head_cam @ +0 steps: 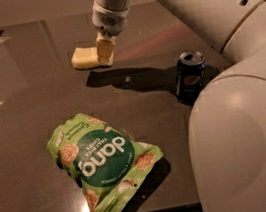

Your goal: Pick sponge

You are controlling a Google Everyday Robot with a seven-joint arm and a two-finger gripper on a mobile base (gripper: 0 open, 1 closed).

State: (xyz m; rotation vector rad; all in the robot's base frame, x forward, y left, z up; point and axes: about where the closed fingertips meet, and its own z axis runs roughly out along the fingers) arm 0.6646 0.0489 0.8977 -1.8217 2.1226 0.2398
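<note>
The sponge (83, 58) is a small pale yellow block at the upper middle of the camera view. My gripper (106, 56) reaches down from above and is shut on the sponge's right end, with its pale finger pads (106, 49) against it. The sponge hangs a little above the dark table (17, 112), and its shadow lies on the surface below and to the right.
A green Dang chips bag (104, 163) lies flat near the table's front edge. A dark soda can (190, 77) stands upright to the right, next to my arm's white body (247, 150). A pale object stands at the far left back corner.
</note>
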